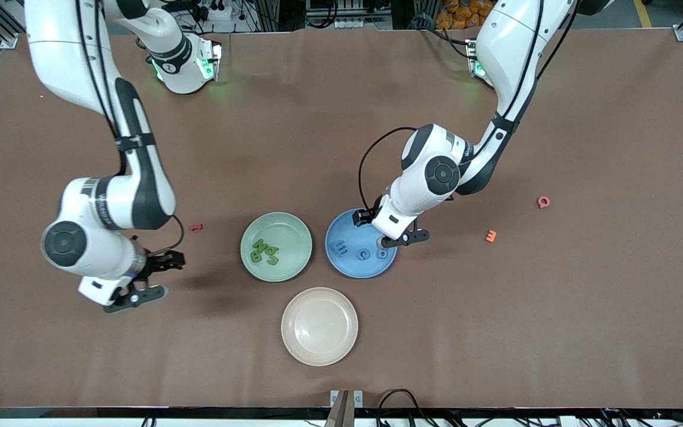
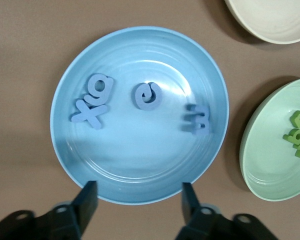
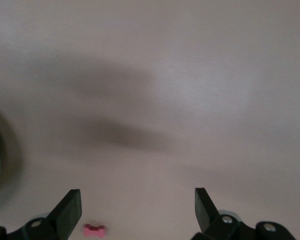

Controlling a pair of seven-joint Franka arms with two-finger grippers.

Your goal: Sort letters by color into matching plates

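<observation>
Left arm covers part of the blue plate rim in front view; letters in it too small to read there. Cream plate and green plate cut by left wrist view's edge. Green letters overlap, partly readable. Red piece in right wrist view blurred, shape unclear

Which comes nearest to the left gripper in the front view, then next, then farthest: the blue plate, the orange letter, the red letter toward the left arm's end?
The left gripper, open, hangs over the blue plate's edge.
1. Blue plate: right under the gripper.
2. Orange letter: on the bare table, toward the left arm's end.
3. Red letter: farther out toward that end, and farther from the front camera.
</observation>
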